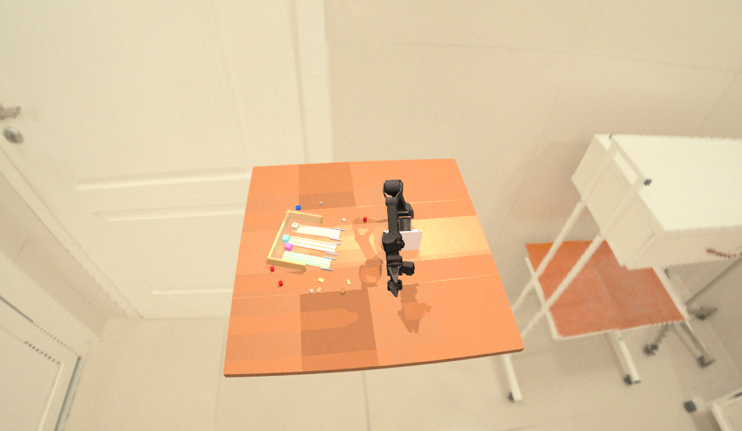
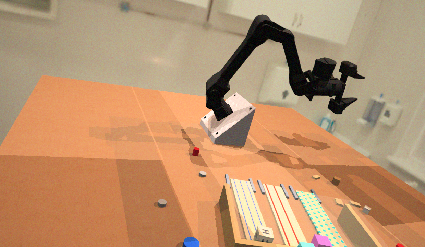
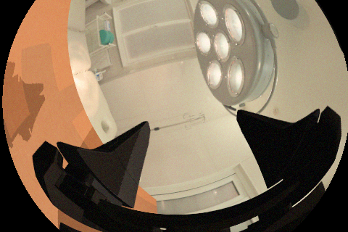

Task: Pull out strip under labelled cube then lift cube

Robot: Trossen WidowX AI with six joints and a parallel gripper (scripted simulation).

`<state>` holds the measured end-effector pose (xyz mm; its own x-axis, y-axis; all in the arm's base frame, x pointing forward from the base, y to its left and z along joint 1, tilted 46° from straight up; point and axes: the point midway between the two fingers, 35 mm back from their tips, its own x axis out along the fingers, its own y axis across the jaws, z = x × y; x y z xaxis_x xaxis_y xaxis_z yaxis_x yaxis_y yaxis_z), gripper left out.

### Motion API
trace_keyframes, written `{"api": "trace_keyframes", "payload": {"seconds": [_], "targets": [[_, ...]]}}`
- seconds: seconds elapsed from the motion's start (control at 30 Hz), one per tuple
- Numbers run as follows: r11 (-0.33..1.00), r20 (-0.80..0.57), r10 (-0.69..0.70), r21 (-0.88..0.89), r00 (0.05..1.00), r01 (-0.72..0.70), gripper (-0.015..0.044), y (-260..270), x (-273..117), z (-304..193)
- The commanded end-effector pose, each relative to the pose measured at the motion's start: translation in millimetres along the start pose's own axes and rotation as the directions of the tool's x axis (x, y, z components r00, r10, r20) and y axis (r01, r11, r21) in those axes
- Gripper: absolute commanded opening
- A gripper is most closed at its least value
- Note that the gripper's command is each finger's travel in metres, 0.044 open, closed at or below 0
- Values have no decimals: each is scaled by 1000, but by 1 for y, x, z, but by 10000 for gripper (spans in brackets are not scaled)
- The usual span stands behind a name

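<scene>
A white cube with the letter H [image 1: 294, 225] [image 2: 264, 234] sits at the walled end of the cream strip with thin blue lines [image 1: 319, 231] [image 2: 245, 196]. Next to it lies a cream strip with red lines [image 1: 313, 245] [image 2: 279, 202], with a cyan cube [image 1: 285, 237] [image 2: 306, 244] at its walled end. A strip with turquoise dots [image 1: 309, 261] [image 2: 317, 211] lies on the other side. A magenta cube [image 1: 288, 246] [image 2: 321, 240] is near its end; its exact support is unclear. My gripper [image 1: 395, 292] [image 2: 360, 88] [image 3: 194, 121] is open and empty, high above the table, away from the strips.
A low wooden wall [image 1: 279, 239] [image 2: 225, 206] encloses three sides around the cubes. Short grey rails flank the strips' outer ends. A white wedge block [image 1: 411, 240] [image 2: 238, 113] stands by the arm's base. A red cylinder [image 1: 365, 219] [image 2: 195, 151], a blue cylinder [image 1: 298, 207] [image 2: 191, 242] and small pieces lie around.
</scene>
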<state>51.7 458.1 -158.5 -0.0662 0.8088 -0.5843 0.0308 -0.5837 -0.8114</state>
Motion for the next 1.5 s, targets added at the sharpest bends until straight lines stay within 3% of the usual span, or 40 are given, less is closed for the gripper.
{"api": "trace_keyframes", "payload": {"seconds": [0.0,0.1,0.3,0.47,0.6,0.73,0.9,1.1,1.47], "targets": [[1000,-4,1,5,1000,-1,400,0,0,-1],[996,-63,18,83,998,-13,400,-8,-8,-17],[910,-321,111,414,940,34,400,-31,-55,-86],[759,-543,202,613,815,220,400,-42,-116,-142],[613,-686,281,666,671,424,400,-45,-174,-177],[471,-789,355,614,501,633,400,-43,-235,-201],[315,-861,435,419,263,852,400,-36,-315,-216],[190,-867,498,90,-17,978,400,-26,-403,-214],[181,-863,503,54,-45,982,400,-25,-412,-212]]}}
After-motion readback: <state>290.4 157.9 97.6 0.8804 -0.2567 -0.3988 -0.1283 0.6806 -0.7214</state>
